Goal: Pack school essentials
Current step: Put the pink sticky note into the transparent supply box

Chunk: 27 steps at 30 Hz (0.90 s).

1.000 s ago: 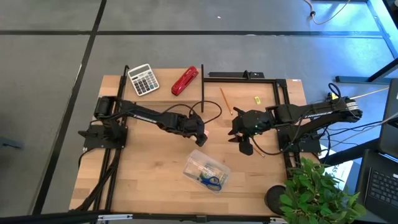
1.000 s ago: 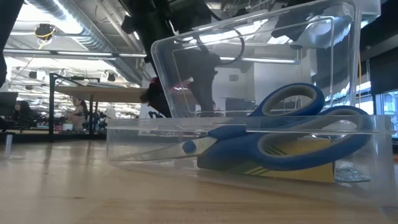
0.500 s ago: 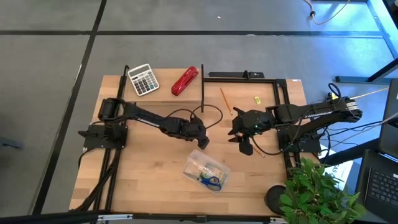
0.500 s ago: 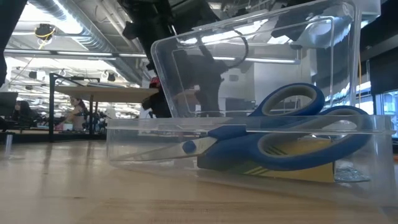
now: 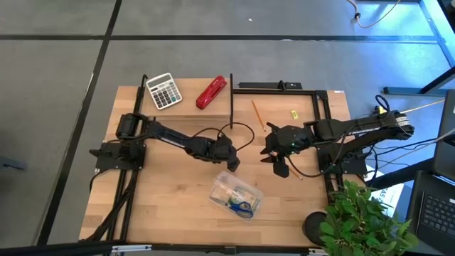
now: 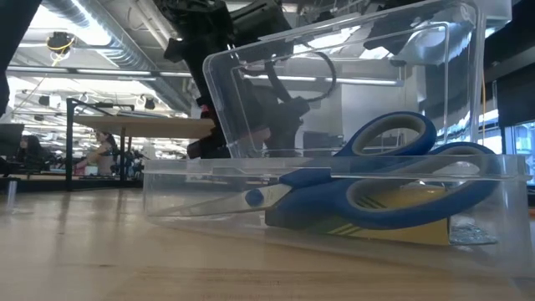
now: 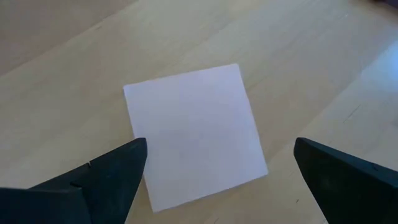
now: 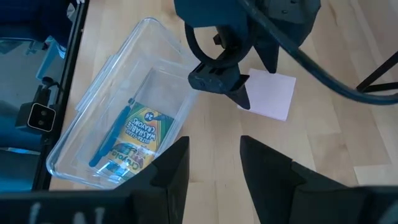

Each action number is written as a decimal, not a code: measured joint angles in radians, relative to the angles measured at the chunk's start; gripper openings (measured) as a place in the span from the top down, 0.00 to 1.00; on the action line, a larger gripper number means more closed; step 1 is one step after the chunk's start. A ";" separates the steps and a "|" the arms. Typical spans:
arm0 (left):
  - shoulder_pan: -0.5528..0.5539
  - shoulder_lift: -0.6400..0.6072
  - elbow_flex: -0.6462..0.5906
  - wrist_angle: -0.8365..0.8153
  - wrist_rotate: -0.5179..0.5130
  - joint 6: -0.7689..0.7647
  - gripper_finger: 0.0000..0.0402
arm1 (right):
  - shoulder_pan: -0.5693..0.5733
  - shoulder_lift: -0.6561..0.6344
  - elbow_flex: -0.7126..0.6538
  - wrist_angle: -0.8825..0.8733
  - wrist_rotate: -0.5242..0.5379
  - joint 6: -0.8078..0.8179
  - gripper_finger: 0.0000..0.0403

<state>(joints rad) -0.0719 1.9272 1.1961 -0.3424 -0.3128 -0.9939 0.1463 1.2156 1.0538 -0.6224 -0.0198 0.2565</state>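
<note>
Light wooden table: pale pink square sticky-note pad flat at centre, my left gripper over it, fingers spread wide. Clear plastic box nearby holds blue-handled scissors. My right gripper waits nearby, empty, fingers parted. Bright open workshop behind.

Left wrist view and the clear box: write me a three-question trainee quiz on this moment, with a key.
1. True or false: the left gripper is shut on the pale pink square sticky-note pad.
2. Which lies in the clear plastic box: A red stapler, B blue-handled scissors, C white-grey calculator?
3. Fill in: the thin orange pencil lies on the wooden ____, outside the box.

Key: 1 false, its open fingers straddle the pad; 2 B; 3 table.
</note>
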 joint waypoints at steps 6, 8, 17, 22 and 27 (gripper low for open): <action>0.012 -0.011 0.000 -0.032 -0.018 -0.001 0.00 | 0.000 0.000 0.000 0.000 0.000 -0.001 0.64; 0.014 -0.004 0.000 -0.024 -0.017 -0.001 0.00 | 0.000 0.000 0.000 0.000 0.000 -0.002 0.64; 0.013 0.027 0.000 0.026 -0.019 -0.012 0.00 | 0.000 -0.001 0.000 0.003 0.000 -0.002 0.64; 0.013 0.040 0.001 0.034 -0.019 -0.009 0.00 | 0.000 -0.001 0.000 0.004 0.000 -0.001 0.64; 0.008 0.042 0.001 0.038 -0.020 0.013 0.00 | 0.000 -0.001 0.000 0.005 0.000 -0.001 0.64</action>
<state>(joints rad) -0.0644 1.9690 1.1973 -0.3045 -0.3330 -0.9811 0.1462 1.2144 1.0534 -0.6170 -0.0196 0.2558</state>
